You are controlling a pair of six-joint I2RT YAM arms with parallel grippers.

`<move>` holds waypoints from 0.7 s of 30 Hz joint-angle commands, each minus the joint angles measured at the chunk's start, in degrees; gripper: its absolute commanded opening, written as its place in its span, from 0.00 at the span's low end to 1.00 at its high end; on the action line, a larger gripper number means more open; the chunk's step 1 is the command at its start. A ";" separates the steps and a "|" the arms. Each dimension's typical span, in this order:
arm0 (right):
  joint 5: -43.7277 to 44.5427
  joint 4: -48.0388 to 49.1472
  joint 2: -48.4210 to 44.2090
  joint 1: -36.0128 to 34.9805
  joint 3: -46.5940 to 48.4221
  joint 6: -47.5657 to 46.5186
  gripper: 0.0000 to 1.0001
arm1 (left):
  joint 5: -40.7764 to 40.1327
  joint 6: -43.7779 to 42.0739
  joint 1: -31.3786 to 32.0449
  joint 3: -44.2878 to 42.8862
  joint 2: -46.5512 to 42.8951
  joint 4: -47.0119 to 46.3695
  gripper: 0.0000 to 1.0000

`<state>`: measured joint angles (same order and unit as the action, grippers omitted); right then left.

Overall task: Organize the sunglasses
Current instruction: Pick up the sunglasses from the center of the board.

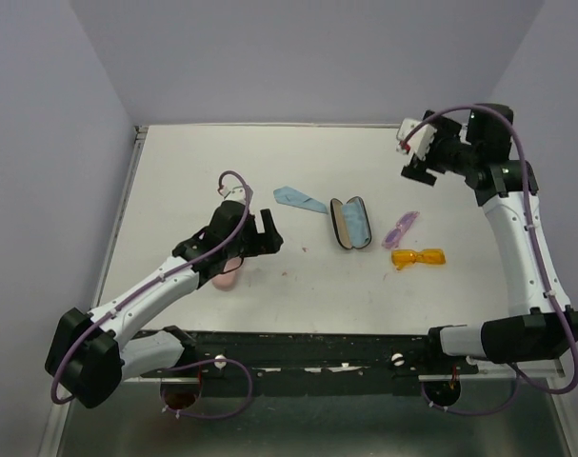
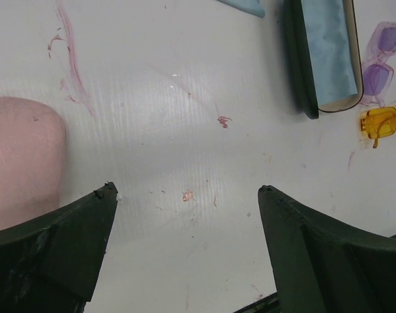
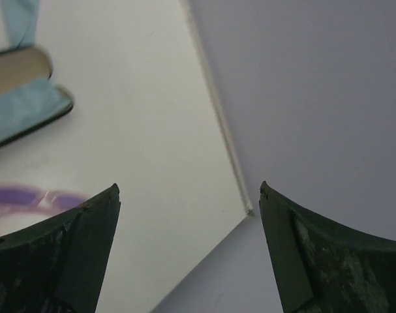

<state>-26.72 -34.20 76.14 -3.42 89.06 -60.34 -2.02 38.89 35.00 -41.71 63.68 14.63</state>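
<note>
White table (image 1: 174, 171), purple walls round it. Both arms out over it.

Left arm reaches in from the near-left corner. Left gripper (image 1: 267, 234) sits left of centre, jaws wide apart, nothing between them, only bare stained tabletop below in the wrist view (image 2: 188, 190). Right arm stands up at the right edge, right gripper (image 1: 414, 162) high by the far-right corner, jaws apart too and empty; its wrist camera (image 3: 188, 189) looks across the table edge at the wall.

Pink case (image 1: 224, 277) lies closed, near-left, partly under the left arm, just beside the left finger in the wrist view (image 2: 21, 156).

Black case (image 1: 337, 224) is at mid-table, lid open, long axis roughly near-far, a blue cloth lying in the right half. Loose blue cloth (image 1: 300, 200) is just far-left of it.

Sunglasses, both right of the black case and well apart from either gripper:
- orange pair (image 1: 418, 257): nearer one, long axis left-right, about parallel to the near edge (lenses side by side along that line).
- pink-purple pair (image 1: 400, 229): just beside the case's right wall, long axis diagonal, near-left to far-right.

The near-left end of the pink-purple pair comes right by the left end of the orange pair; touching or not, can't tell. The left wrist view shows the same, (image 2: 380, 62) over (image 2: 383, 122).
</note>
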 commanded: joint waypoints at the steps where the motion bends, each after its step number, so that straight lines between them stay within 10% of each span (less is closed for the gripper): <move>1: 5.69 -34.44 4.37 0.52 -6.42 -26.67 0.92 | -5.09 1.80 0.24 -2.05 2.58 0.21 0.99; 10: 10.90 -20.76 1.47 0.96 -29.71 -27.30 0.94 | -5.63 1.89 0.68 -7.50 9.35 3.21 0.99; 21: 13.54 -12.74 9.46 4.46 -34.39 -25.88 0.94 | -6.68 3.20 1.65 -7.77 11.20 5.14 0.99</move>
<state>-14.83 -50.70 83.09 -0.97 55.37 -85.58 -6.68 41.04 36.18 -48.42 74.59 18.63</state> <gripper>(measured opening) 0.937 0.987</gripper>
